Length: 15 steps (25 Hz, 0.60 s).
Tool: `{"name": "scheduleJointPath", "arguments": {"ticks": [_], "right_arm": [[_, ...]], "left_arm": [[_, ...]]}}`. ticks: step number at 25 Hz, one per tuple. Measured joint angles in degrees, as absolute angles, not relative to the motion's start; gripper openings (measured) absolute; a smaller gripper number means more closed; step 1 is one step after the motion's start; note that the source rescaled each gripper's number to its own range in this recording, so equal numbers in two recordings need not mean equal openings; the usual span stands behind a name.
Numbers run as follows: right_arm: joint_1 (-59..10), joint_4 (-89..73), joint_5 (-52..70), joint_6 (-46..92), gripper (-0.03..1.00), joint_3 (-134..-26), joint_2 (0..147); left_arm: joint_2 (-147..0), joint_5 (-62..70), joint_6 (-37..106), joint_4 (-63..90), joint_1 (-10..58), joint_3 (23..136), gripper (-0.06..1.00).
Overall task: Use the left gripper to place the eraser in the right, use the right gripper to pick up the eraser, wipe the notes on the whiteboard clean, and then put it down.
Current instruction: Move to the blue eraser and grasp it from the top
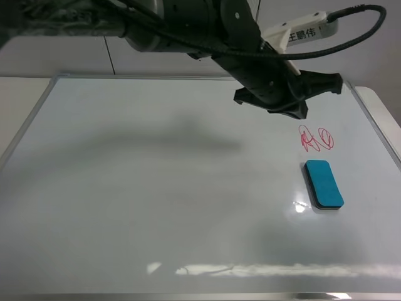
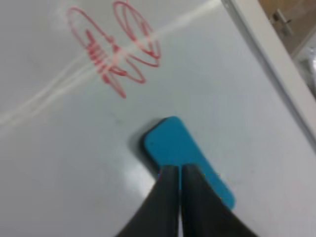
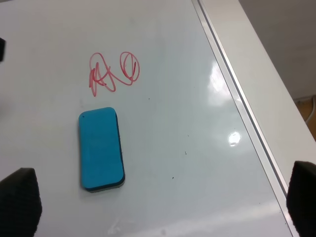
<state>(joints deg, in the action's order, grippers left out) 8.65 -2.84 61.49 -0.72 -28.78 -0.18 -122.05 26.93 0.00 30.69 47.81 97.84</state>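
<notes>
Eraser (image 1: 324,184) lies flat on whiteboard (image 1: 156,188), teal face up, toward board's right side, just below notes (image 1: 316,138), not touching them. Red notes intact. Left tool (image 1: 316,84) clenched, fingers pressed together, holding nothing, raised above board beyond notes. Right tool (image 3: 158,197) released, fingertips (image 3: 19,197) spread wide, nothing between them, above board near eraser. Table (image 1: 15,106) visible past board's frame.

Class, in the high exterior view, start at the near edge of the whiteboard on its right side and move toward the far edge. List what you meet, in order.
eraser → notes → left gripper, hanging above the whiteboard
</notes>
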Motion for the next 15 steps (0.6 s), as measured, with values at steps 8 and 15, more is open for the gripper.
{"name": "scheduleJointPath", "arguments": {"ticks": [8, 15], "right_arm": [[8.6, -2.8, 61.5, -0.7, 1.0, -28.8, -0.2], [8.6, -2.8, 61.5, -0.7, 1.0, -28.8, -0.2]], "left_arm": [[-105.6, 21.0, 1.1, 18.8, 39.9, 76.5, 0.0], [-87.4, 13.1, 1.3, 9.1, 33.9, 56.7, 0.0]]}}
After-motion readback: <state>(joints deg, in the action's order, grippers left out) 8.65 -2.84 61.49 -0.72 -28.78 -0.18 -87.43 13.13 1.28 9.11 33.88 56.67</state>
